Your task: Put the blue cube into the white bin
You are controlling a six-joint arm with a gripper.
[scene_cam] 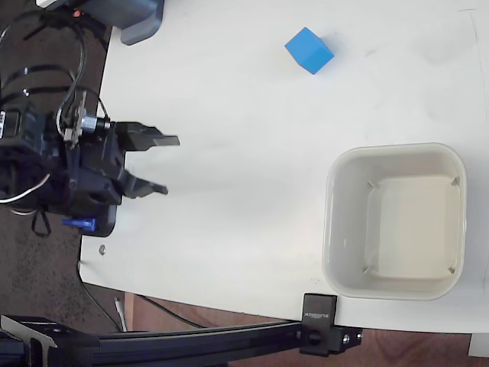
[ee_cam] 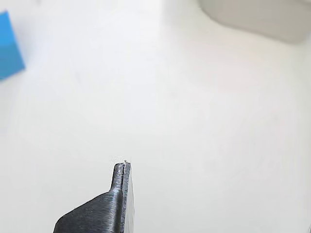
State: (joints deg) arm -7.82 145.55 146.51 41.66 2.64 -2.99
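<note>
White table (scene_cam: 229,229), blue cube (scene_cam: 309,50) well apart from the open, empty pincer (scene_cam: 169,164).

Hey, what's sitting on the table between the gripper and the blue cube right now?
Nothing. In the fixed view, only bare white table lies between the open gripper and the blue cube. The white bin sits off to the side, lower right.
</note>
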